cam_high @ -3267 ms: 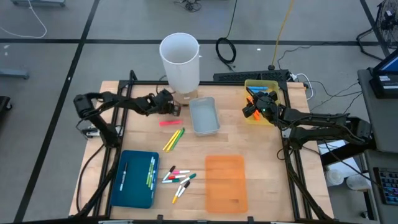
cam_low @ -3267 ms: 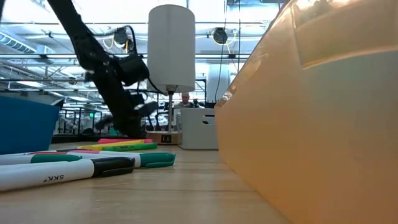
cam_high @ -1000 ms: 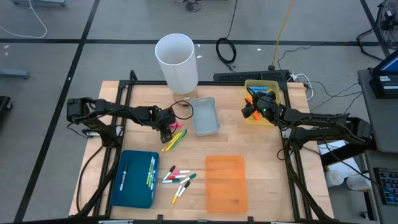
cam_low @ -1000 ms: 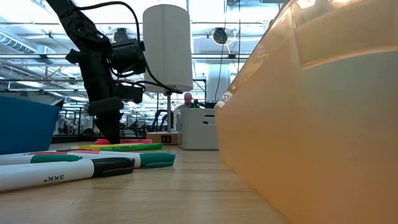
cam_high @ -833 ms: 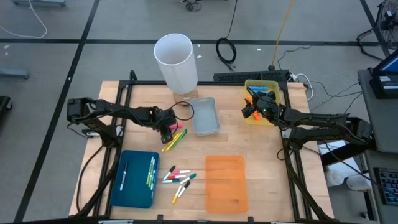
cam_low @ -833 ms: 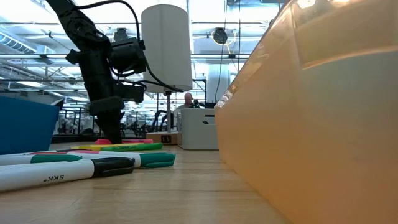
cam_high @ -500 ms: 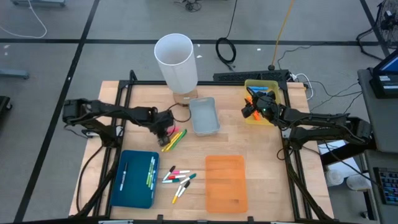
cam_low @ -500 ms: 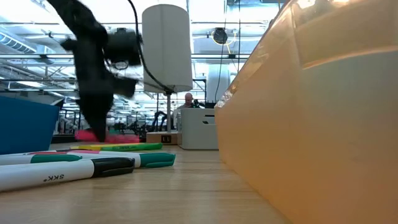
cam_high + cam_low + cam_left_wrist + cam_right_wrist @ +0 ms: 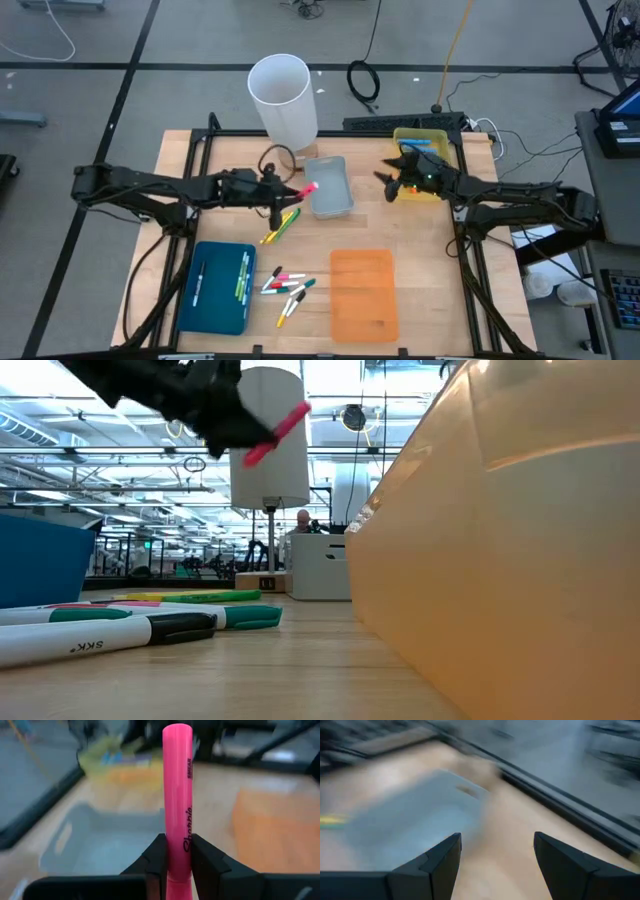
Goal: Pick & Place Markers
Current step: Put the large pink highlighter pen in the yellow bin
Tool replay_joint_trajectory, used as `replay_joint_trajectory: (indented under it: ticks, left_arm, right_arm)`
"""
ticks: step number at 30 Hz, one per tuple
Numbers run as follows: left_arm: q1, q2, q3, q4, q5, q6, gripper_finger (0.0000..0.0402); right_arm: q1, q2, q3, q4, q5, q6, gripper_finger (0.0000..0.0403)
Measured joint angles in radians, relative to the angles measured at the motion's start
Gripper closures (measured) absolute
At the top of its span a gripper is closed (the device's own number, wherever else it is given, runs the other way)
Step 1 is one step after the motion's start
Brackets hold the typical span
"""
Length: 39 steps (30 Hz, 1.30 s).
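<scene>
Since the earlier frames the left gripper [image 9: 283, 192] has lifted off the table with the pink marker [image 9: 306, 188], which lay beside the yellow and green ones; the right gripper [image 9: 390, 181] has swung out from over the yellow bin [image 9: 441, 143] toward the grey tray [image 9: 330, 186].

Left jaws are nearly closed, pinching the pink marker [image 9: 177, 790] near its middle. Part of it sticks out past the fingertips, tip aimed at the grey tray just ahead.

Right jaws are wide apart and empty, tray ahead of them.

Risks: the grip sits near the marker's middle, but it could still pivot or slip mid-swing. Released early, it lands short of the tray or bounces off its rim. Both grippers are heading for the same tray and could collide.

Other markers [image 9: 287, 284] lie on the table below the left jaws.
</scene>
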Motion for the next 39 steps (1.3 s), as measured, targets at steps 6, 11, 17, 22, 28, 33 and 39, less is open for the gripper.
replay_joint_trajectory:
  ticks: [6,11,17,22,28,33,39]
  left_arm:
    - [0.003,0.121,-0.018,0.348,0.041,0.039,0.0340]
    - [0.004,0.270,0.034,0.510,0.109,0.064,0.0340]
    - [0.010,0.409,0.149,0.515,0.177,0.072,0.0340]
    - [0.011,0.489,0.255,0.490,0.271,0.087,0.0340]
    - [0.011,0.510,0.308,0.409,0.289,0.097,0.0340]
    - [0.011,0.511,0.310,0.408,0.289,0.096,0.0340]
    - [0.011,0.511,0.310,0.404,0.260,0.088,0.0340]
  right_arm:
    - [0.098,0.010,0.000,0.307,-0.264,0.037,0.0165]
    - [0.221,0.075,0.000,0.505,-0.264,0.000,0.0165]
    - [0.296,0.200,0.036,0.640,-0.263,-0.024,0.0165]
    - [0.317,0.268,0.077,0.641,-0.263,-0.043,0.0165]
    - [0.327,0.276,0.085,0.645,-0.264,-0.078,0.0170]
    - [0.327,0.269,0.085,0.648,-0.267,-0.079,0.0239]
    - [0.325,0.269,0.085,0.643,-0.317,-0.100,0.0356]
